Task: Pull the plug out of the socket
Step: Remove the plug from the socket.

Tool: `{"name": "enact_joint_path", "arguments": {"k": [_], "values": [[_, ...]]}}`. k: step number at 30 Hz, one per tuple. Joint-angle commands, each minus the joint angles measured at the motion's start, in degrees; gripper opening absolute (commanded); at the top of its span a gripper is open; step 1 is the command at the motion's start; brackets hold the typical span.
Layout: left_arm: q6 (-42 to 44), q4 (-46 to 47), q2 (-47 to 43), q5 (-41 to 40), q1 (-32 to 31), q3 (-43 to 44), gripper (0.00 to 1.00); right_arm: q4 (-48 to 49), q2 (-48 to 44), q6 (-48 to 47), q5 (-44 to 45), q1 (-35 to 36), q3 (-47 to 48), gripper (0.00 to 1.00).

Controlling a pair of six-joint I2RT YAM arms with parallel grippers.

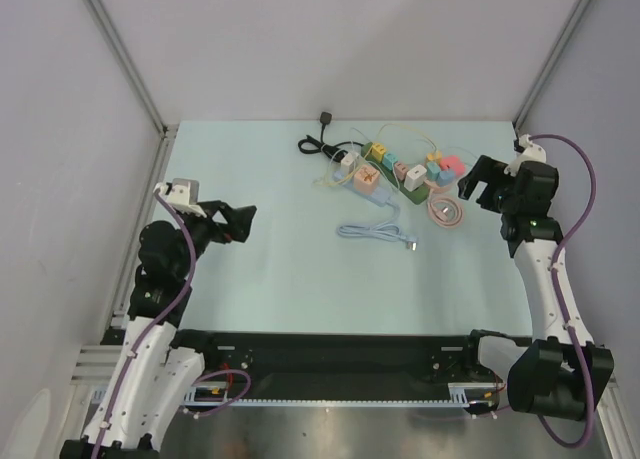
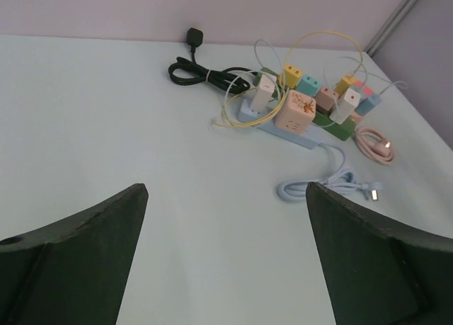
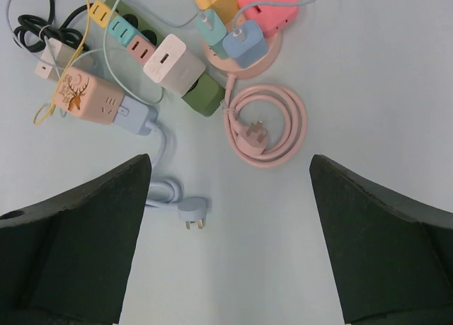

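Left pincer [image 1: 242, 224]: jaws wide apart, nothing between them; held over the bare left part of the surface [image 1: 280, 279], well apart from the sockets.
Right pincer [image 1: 475, 196]: jaws wide apart, holding nothing; hovers at the right edge of the cluster, near the pink coiled cable [image 3: 272, 127].
Green socket strip [image 3: 205, 97]: far centre-right of the surface; yellow, teal and pink plugs and a white charger [image 3: 174, 63] seated in a row on it.
Blue socket strip [image 3: 136, 118]: beside the green one; carries a peach cube adapter [image 3: 88, 97]; its light-blue lead [image 3: 166, 194] lies loose in front.
Pink socket block [image 3: 267, 6]: at the green strip's end, plugs seated.
Black cable [image 1: 313, 144]: bundled at the cluster's far left.
Plug status: none pulled out.
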Motion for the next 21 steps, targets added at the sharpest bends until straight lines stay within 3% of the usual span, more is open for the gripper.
{"name": "enact_joint_path", "arguments": {"k": [1,7,10,14,21], "values": [[-6.0,5.3,2.4,4.5,-0.1,0.0,1.0,2.0,-1.9,0.1,-1.6,-0.3,1.9,1.0],[-16.7,6.0,10.2,12.6,-0.1,4.7,1.0,3.9,-4.2,-9.8,-12.2,0.2,-0.4,1.0],[-23.0,9.4,13.0,13.9,-1.3,5.6,1.0,5.4,-7.0,-17.5,-23.2,1.2,-3.9,1.0],[-26.1,8.7,19.1,7.8,-7.2,8.7,1.0,1.0,-6.7,-24.3,-32.5,1.7,-4.7,1.0],[-35.4,2.5,34.1,-10.9,-21.6,19.3,1.0,-0.7,-6.4,-25.1,-29.8,1.3,-4.9,0.99]]}}
